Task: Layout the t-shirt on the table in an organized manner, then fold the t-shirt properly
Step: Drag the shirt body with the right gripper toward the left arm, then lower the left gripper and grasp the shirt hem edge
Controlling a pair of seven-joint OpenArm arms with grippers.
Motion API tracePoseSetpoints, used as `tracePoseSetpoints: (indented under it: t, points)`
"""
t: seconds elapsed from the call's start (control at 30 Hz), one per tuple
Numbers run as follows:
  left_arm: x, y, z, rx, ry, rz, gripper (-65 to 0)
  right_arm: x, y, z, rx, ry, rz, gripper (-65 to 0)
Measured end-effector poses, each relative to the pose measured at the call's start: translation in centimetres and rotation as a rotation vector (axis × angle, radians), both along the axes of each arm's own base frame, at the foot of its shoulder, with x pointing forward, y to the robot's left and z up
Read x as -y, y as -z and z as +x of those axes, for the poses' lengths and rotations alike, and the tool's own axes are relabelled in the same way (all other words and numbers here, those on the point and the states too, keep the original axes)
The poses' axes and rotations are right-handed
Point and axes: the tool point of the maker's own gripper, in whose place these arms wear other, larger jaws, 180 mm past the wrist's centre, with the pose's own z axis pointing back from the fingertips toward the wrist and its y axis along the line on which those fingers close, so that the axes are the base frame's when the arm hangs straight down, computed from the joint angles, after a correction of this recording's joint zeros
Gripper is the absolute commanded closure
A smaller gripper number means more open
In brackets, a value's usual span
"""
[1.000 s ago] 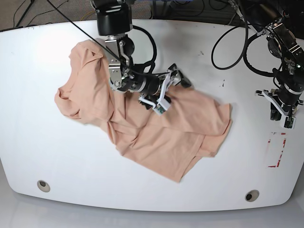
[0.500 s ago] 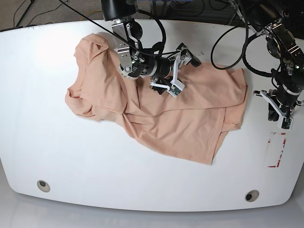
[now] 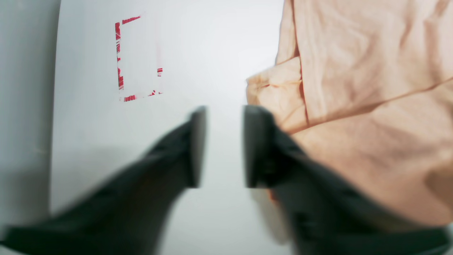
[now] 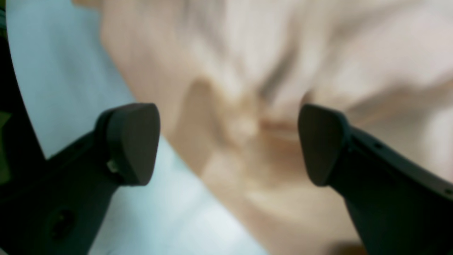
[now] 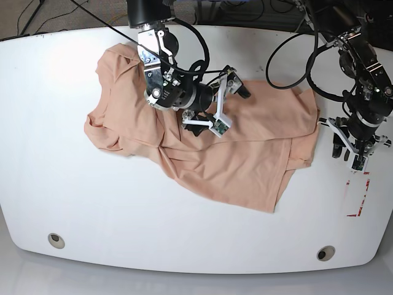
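T-shirt sprawls crumpled between two released claws, left claw beside red-marked rectangle.

Looks like a robotics lab: big glossy white table with grommet holes, red-marked rectangle just beside the left gripper, black cables looping behind both arms, carpeted floor beyond.

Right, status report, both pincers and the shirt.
Left pincer open, empty, beside the peach cotton t-shirt. Right pincer wide open above it. T-shirt crumpled on the glossy white table.
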Motion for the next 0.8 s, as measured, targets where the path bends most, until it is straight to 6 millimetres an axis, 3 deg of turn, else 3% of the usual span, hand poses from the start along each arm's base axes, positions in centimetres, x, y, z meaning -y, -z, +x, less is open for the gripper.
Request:
tracePoseSetpoints:
  t: [0.1,0.17,0.43,0.67,0.8]
  points:
    - [-0.1,0.5,-0.4,-0.02,-0.014,-0.011,-45.8,1.0,-0.9,0.7,0.032,0.029,-0.011,-58.3]
    - [-0.8,0.8,-0.9,-0.041,-0.042,-0.01,-47.9,1.5,-1.3,1.0,0.047,0.039,-0.027,-58.3]
    - [-1.6,1.9,-2.1,-0.08,-0.093,-0.098,-46.5,2.6,-2.3,1.5,0.086,0.058,-0.032,-58.3]
    - [-1.5,5.1,-3.0,-0.156,-0.117,-0.244,-46.5,3.9,-1.2,1.0,0.07,0.062,-0.069,-58.3]
    - [-1.0,6.9,-3.7,-0.2,-0.112,-0.288,-46.5,3.6,-1.0,0.4,0.059,0.056,-0.059,-58.3]
